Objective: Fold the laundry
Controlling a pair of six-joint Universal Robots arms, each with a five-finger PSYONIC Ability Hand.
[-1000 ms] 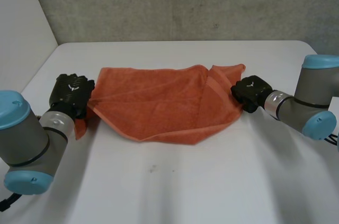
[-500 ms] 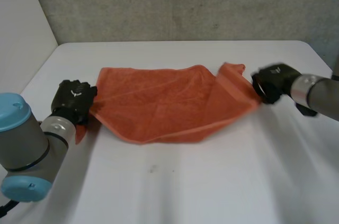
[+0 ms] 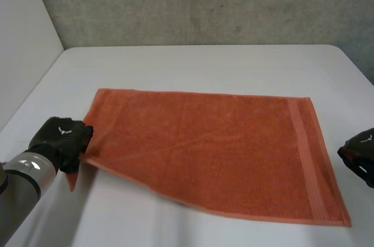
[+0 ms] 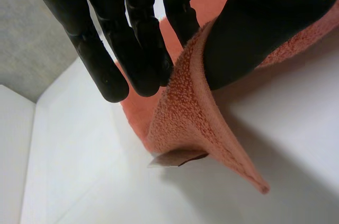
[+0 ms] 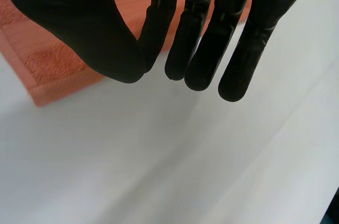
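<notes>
Orange towel (image 3: 204,148) is lying spread flat on the white bench (image 3: 204,63), its long axis running from hand to hand. Left hand (image 3: 58,142) is pinching the near left corner between thumb and fingers, holding it raised. Right hand (image 3: 359,156) is hovering just off the right short edge, fingers straight, gripping nothing.

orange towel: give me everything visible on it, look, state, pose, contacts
Orange terry towel, rectangular, spread open nearly flat on the white table, with a woven band along its right short edge. Its near left corner is lifted, pinched between thumb and fingers of the left hand; a small tag hangs there. The right hand is nearly closed and empty beside the near right corner, not touching.
</notes>
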